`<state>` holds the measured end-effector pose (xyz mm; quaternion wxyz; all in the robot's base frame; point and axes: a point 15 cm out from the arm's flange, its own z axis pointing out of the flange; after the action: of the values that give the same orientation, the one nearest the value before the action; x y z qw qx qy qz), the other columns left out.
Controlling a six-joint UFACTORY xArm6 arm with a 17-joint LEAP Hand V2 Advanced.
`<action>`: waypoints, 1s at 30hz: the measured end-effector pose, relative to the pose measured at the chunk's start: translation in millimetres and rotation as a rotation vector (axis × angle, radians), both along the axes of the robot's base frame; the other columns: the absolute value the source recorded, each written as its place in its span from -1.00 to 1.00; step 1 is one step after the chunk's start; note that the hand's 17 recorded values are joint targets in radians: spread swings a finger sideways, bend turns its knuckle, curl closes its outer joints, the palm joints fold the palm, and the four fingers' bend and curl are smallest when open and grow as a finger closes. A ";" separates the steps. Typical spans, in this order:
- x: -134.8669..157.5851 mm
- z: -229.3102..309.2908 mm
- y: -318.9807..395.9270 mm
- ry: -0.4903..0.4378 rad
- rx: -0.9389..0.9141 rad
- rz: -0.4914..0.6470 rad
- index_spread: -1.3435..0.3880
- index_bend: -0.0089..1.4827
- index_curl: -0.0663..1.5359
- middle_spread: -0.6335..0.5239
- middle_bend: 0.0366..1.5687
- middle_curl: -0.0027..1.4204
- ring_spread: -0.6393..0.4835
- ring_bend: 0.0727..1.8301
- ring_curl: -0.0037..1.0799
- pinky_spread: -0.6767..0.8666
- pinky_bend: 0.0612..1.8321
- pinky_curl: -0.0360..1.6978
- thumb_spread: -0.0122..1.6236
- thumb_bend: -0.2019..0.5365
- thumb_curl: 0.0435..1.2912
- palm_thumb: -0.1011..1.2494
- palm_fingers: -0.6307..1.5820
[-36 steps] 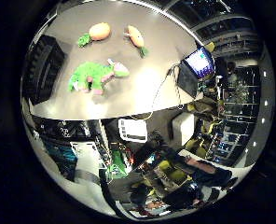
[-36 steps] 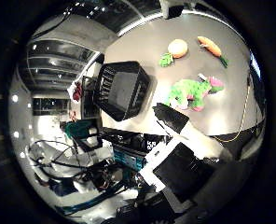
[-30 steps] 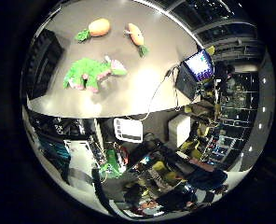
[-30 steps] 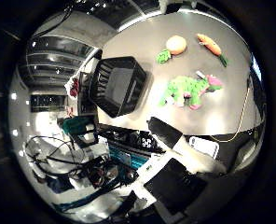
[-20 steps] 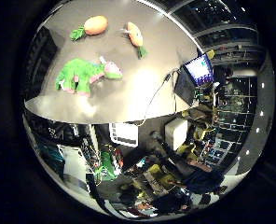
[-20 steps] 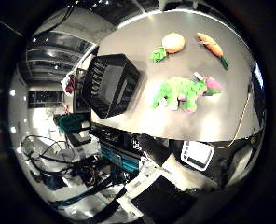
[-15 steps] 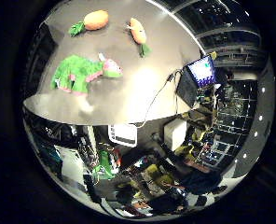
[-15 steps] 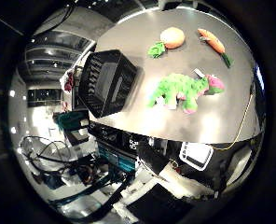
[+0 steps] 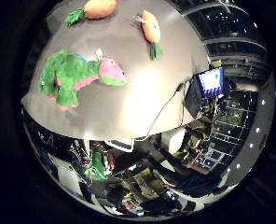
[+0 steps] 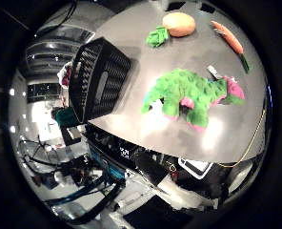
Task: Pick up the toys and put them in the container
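A green plush dinosaur with a pink head lies on the grey table; it also shows in the little finger side view. Beyond it lie an orange round plush with green leaves and a plush carrot; the carrot shows in the little finger side view too. A black mesh container stands on the table beside the dinosaur. The palm is above the table, over the dinosaur.
The table's near edge runs below the dinosaur. A thin cable crosses the table toward a lit monitor off its side. Clutter, boxes and equipment fill the floor past the edge.
The whole picture has shifted and the toys and container look larger: the palm has come closer to the table, toward the dinosaur. The toys have not moved.
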<state>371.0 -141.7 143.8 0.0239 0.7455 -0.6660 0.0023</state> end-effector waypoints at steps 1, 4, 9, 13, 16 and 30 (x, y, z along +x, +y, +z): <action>0.7 -6.8 -0.1 0.006 0.003 0.000 0.12 -0.78 -0.60 0.14 -0.78 -0.54 0.42 -0.75 -0.51 0.39 -0.54 -0.60 0.18 -0.53 -0.61 -0.11 -0.40; -0.3 -29.8 0.6 0.038 0.015 0.001 0.12 -0.78 -0.60 0.13 -0.78 -0.54 0.42 -0.75 -0.51 0.39 -0.55 -0.60 0.18 -0.53 -0.61 -0.11 -0.39; -2.0 -63.3 1.2 0.087 0.035 -0.002 0.13 -0.78 -0.60 0.12 -0.78 -0.53 0.42 -0.75 -0.51 0.40 -0.57 -0.61 0.18 -0.53 -0.60 -0.10 -0.37; -3.0 -86.9 2.0 0.110 0.044 -0.003 0.12 -0.77 -0.59 0.11 -0.77 -0.53 0.41 -0.75 -0.51 0.39 -0.59 -0.61 0.18 -0.52 -0.60 -0.08 -0.35; -2.6 -103.0 0.2 0.114 0.048 -0.007 0.13 -0.77 -0.58 0.08 -0.76 -0.52 0.36 -0.76 -0.51 0.37 -0.61 -0.62 0.19 -0.52 -0.59 -0.05 -0.30; 9.7 -99.5 -18.3 0.043 0.026 -0.021 0.07 -0.09 -0.29 -0.29 0.17 -0.12 -0.34 0.06 -0.03 -0.62 0.02 -0.39 0.18 -0.50 -0.53 0.27 0.83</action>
<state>380.7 -160.0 44.3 0.0286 0.7386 -0.6731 -0.0228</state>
